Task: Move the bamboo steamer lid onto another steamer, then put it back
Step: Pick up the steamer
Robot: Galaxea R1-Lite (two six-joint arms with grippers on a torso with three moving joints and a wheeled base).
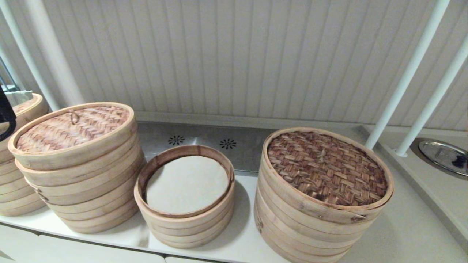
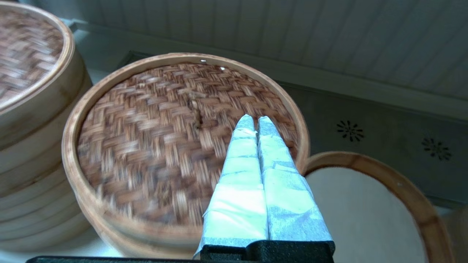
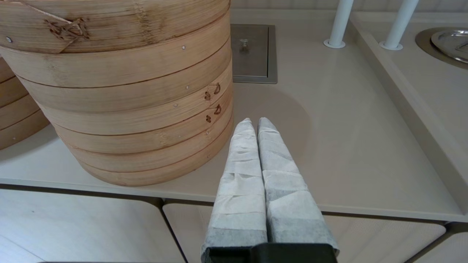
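We see four stacks crowding the counter (image 1: 402, 233): one at the far left edge, another steamer (image 1: 87, 190) at 9 o'clock, bearing the bamboo steamer lid (image 1: 69, 128), an uncovered small steamer (image 1: 186, 223) at 6, its open top reachable from above, and the widest steamer (image 1: 310, 233) at 4. Gaps between them are narrow. Bare counter lies at 3 o'clock beyond the widest stack, bounded by two white poles (image 1: 406, 80). Our left gripper (image 2: 256, 126) hangs over the lid, fingers pressed together.

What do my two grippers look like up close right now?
Both look alike: the left gripper and right gripper each have two long tapered fingers wrapped in pale grey-white tape or cloth, on a black base. No cables or markings show.
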